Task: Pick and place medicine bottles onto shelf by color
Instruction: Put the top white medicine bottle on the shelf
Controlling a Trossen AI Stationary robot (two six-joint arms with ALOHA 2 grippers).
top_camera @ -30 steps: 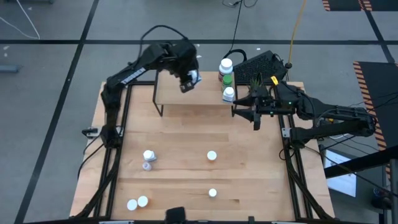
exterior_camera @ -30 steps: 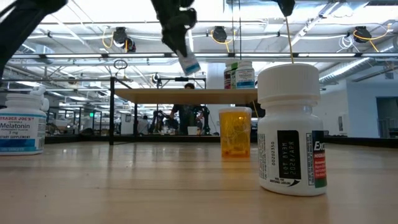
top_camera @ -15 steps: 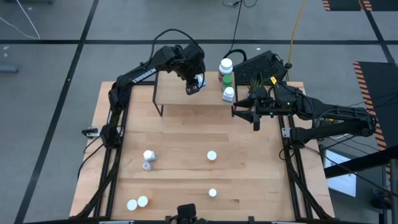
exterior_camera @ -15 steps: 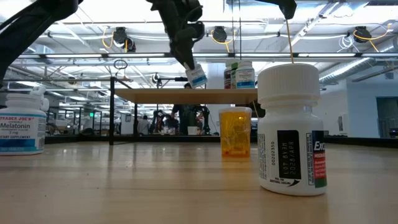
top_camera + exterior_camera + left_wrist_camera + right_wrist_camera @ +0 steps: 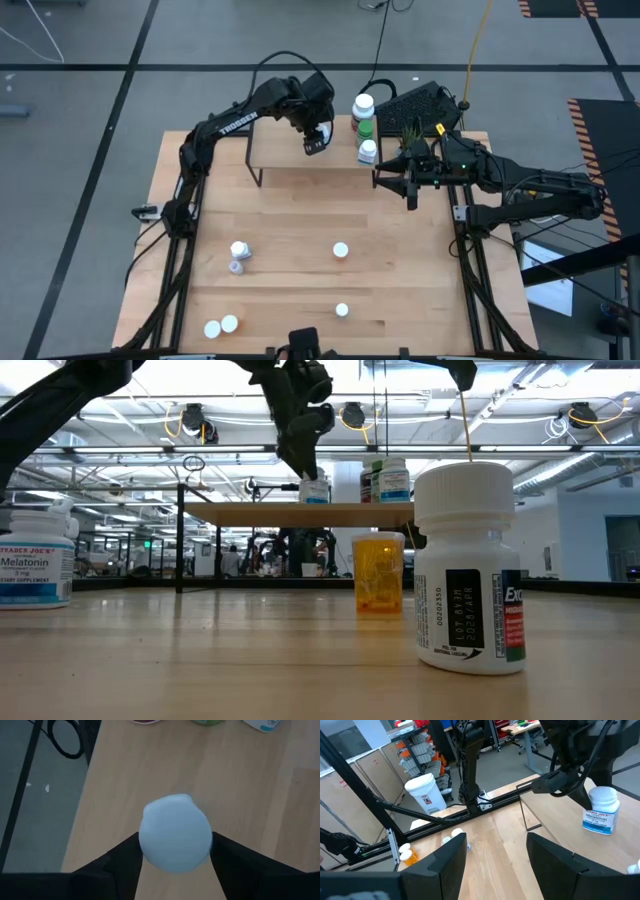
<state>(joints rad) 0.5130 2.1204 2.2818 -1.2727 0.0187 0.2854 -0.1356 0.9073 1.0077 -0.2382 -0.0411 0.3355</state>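
The wooden table [image 5: 300,270] fills the middle of the high view, and the shelf [image 5: 285,150] stands along its upper edge, at upper centre of the frame. The left gripper [image 5: 316,140] reaches over the shelf's middle. In the left wrist view its fingers [image 5: 125,855] flank the white cap of a small bluish-white bottle [image 5: 175,839]. The low view shows that bottle [image 5: 314,490] standing upright on the shelf board, just under the gripper; whether the fingers grip it or have let go cannot be told. At the shelf's right end, three bottles [image 5: 365,125] stand in a close row. The right gripper [image 5: 408,183] hovers right of the shelf, at centre right of the frame, its fingers [image 5: 445,860] apart and empty. Loose bottles dot the lower table: a pair [image 5: 238,256] at left, one [image 5: 341,250] at centre, one [image 5: 342,310] lower down, and two [image 5: 221,325] at lower left.
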